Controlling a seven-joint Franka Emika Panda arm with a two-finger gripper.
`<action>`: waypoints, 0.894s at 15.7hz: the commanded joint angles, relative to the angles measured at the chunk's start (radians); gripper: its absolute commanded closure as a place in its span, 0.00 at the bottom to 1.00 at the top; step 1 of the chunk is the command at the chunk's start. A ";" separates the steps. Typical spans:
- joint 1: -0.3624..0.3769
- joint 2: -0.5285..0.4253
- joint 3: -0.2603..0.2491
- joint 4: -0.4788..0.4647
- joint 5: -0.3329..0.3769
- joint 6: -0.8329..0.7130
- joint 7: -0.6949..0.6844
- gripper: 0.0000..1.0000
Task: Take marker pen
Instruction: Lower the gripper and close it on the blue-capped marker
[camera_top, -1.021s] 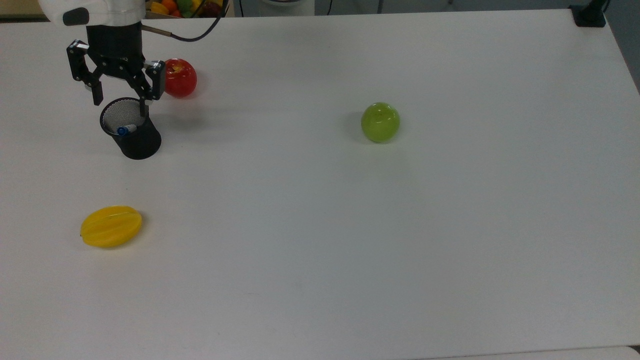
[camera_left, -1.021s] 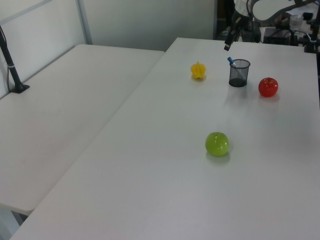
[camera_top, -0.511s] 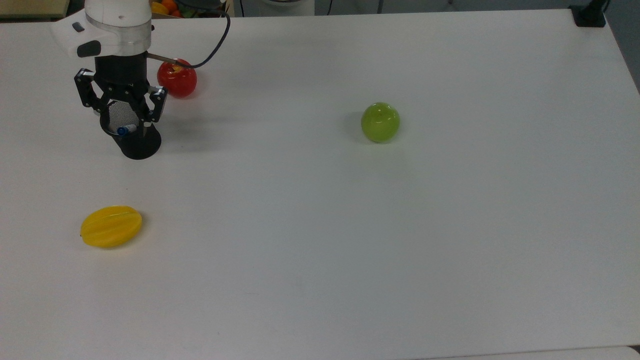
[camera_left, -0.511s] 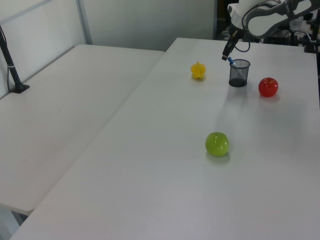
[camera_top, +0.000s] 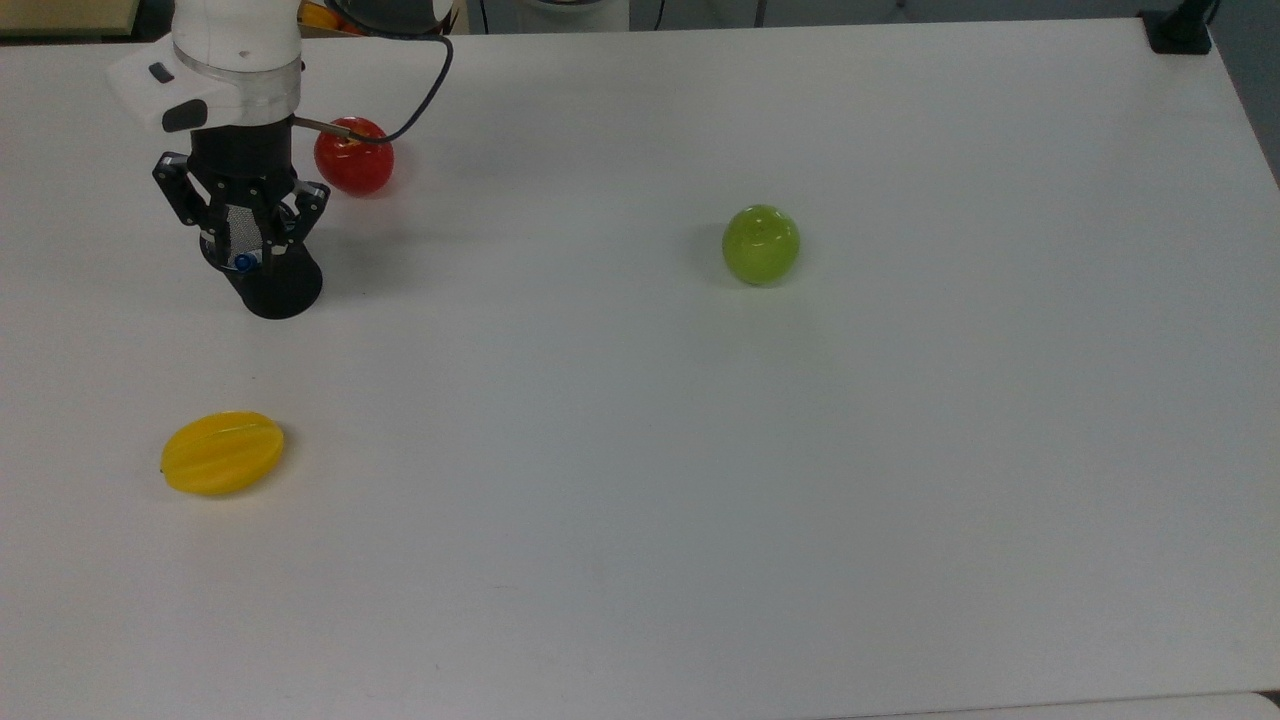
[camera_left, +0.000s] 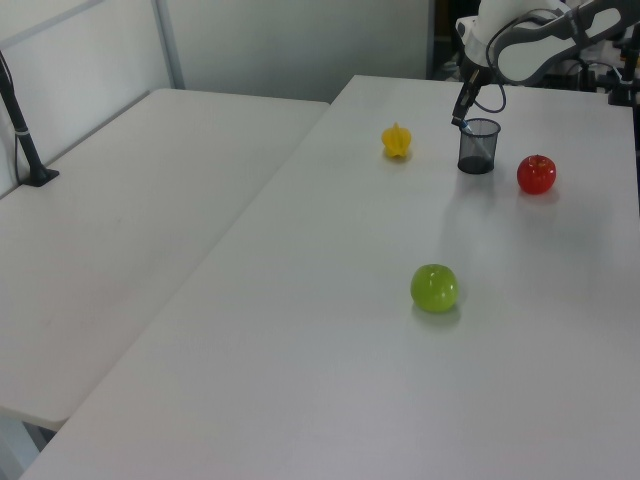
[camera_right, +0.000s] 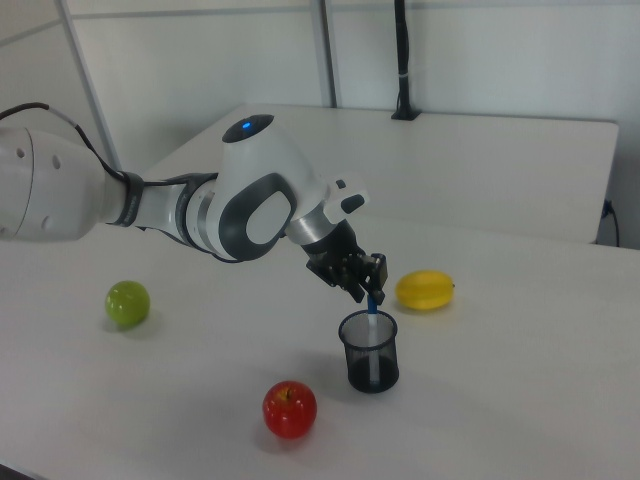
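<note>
One marker pen (camera_top: 243, 262) (in one mesh cup (camera_top: 272, 285)); three fruits on the table (camera_top: 700, 450).

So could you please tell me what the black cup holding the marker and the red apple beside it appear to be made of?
The black cup looks like metal wire mesh with a matte finish: the marker pen shows faintly through its wall. The red apple looks like glossy plastic or wax, judging by its sharp highlights; a real fruit cannot be ruled out.
</note>
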 joint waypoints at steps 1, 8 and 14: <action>-0.008 -0.005 -0.001 -0.024 -0.018 0.030 -0.004 0.81; -0.011 -0.008 -0.001 -0.021 -0.014 0.030 -0.003 1.00; -0.011 -0.042 -0.001 -0.015 -0.009 0.020 0.002 1.00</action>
